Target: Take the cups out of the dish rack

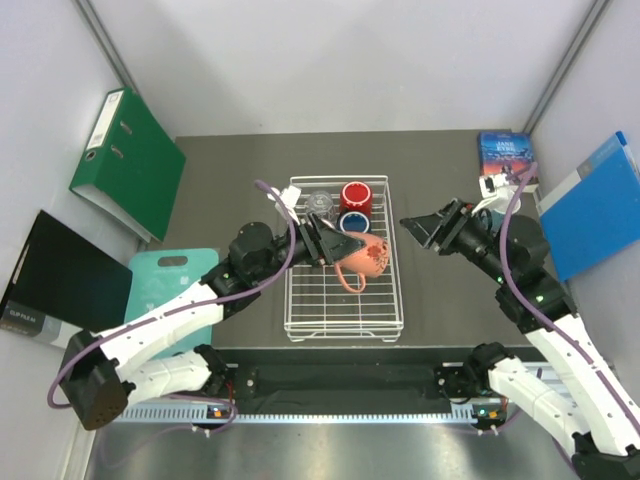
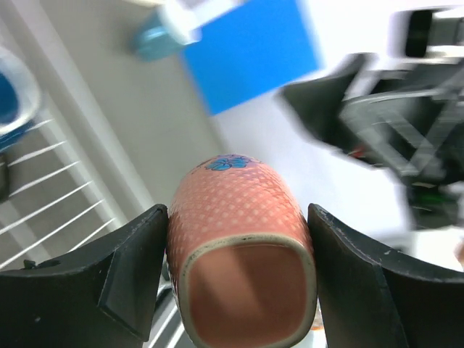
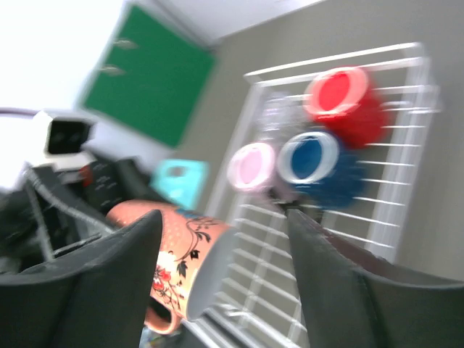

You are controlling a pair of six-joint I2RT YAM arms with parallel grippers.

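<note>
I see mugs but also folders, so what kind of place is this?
Probably a robot lab booth, not a kitchen: plain white walls, a green ring binder and blue folder flanking the dish rack.

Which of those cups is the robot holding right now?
The salmon-orange flowered mug, tipped sideways in the left gripper above the dish rack; the red mug, dark blue mug and pink mug stand upside down inside it.

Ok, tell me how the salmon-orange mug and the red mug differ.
The salmon-orange mug is clamped in the left gripper; the red mug is untouched. The salmon-orange mug is tipped sideways over the dish rack; the red mug stands upside down in it. The salmon-orange mug carries a floral pattern; the red mug looks plain. Both look similar-sized.
</note>
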